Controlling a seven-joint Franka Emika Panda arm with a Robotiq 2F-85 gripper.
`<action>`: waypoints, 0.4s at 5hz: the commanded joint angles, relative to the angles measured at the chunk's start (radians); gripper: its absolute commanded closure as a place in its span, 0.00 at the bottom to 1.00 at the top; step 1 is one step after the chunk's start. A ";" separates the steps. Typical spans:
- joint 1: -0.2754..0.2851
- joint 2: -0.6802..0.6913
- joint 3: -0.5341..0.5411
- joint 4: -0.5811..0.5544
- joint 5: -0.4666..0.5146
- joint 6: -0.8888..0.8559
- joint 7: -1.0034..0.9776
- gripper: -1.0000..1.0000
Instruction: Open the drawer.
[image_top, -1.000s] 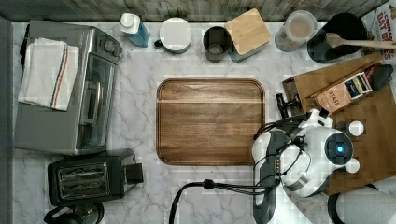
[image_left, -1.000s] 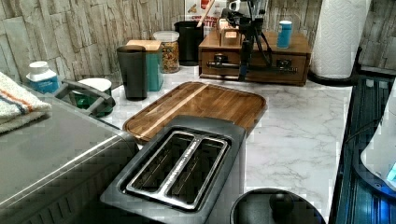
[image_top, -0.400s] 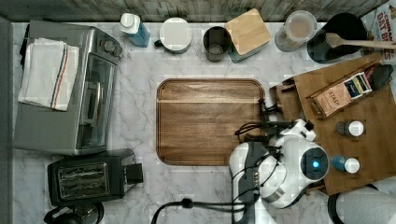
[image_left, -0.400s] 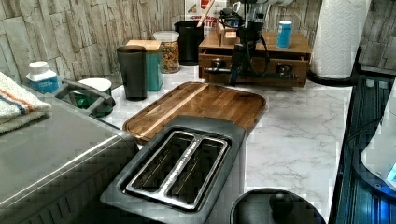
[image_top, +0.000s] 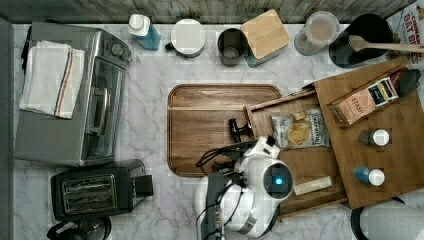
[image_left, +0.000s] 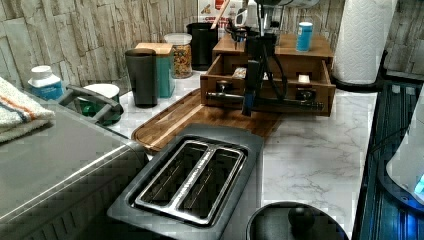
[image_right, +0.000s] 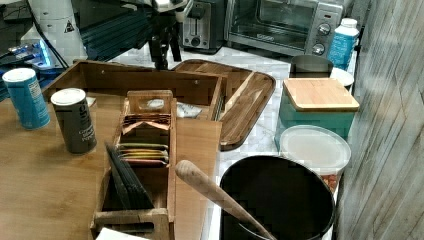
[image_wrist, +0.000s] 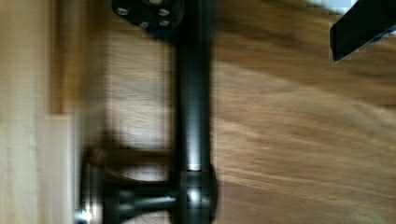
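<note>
Spread fingers straddling the drawer's handle bar, the drawer standing out of its cabinet.

In the wrist view the fingers (image_wrist: 149, 11) are set wide. One pad lies against the black handle (image_wrist: 192, 93) and the other is well apart from it, so the bar runs between them unclamped. In the left view the gripper (image_left: 248, 106) points down at that bar, partway along the front of the drawer (image_left: 270, 92). The drawer's open tray reaches away behind the fingers to the cabinet (image_left: 280, 50). In the top view the drawer (image_top: 280, 102) lies just past the fingers on the top view's right. It holds a chip bag (image_top: 299, 129) and a pale stick (image_top: 312, 185). Beneath the fingers and the handle lies the cutting board (image_top: 210, 130).
</note>
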 joint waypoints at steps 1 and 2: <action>0.105 -0.036 0.104 -0.031 0.081 -0.093 0.036 0.00; 0.105 -0.036 0.104 -0.030 0.081 -0.093 0.037 0.00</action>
